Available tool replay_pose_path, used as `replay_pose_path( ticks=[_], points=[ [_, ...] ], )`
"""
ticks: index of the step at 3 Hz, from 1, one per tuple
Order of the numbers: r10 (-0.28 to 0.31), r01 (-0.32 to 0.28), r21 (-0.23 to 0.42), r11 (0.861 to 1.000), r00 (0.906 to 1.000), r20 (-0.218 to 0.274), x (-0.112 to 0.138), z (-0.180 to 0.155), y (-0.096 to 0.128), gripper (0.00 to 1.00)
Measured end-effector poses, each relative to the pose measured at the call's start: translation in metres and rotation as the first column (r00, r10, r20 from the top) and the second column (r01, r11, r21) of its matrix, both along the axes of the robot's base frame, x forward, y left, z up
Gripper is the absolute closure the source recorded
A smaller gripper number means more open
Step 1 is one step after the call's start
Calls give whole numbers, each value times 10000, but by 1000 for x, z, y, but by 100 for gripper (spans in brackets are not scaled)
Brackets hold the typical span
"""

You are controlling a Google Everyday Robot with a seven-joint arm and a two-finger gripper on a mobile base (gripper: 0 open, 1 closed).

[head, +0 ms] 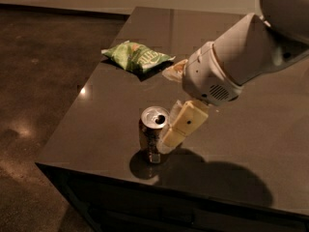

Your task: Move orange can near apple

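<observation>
The orange can (152,138) stands upright near the front edge of the dark table (111,124), its silver top open. My gripper (169,108) is open and has come down just to the right of the can. Its near finger (185,123) touches or almost touches the can's right side, and its far finger (174,70) points toward the chip bag. The can is not held. The apple is hidden behind my arm.
A green chip bag (137,56) lies at the back left of the table. My arm's shadow falls on the table to the right of the can. The table's front and left edges are close to the can, with a brown floor (38,81) beyond.
</observation>
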State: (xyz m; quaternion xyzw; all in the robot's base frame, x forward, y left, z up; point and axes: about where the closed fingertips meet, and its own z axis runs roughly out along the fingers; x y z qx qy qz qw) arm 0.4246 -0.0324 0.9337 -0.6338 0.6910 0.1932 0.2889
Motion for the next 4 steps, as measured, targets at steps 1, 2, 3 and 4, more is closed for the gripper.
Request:
replay_pose_path(
  ticks=[1,2,3,4],
  points=[
    [254,-255,-26,9997,9988,-410,-1,-22,14,1],
    [443,-450,-90,9989,9965,-714,-4,-26,15,31],
    [496,-502,-42,9987,9952,-847,-7,-16,5,62],
    [-355,356,7,9994,9976,-601,11,7,-21,93]
  ],
)
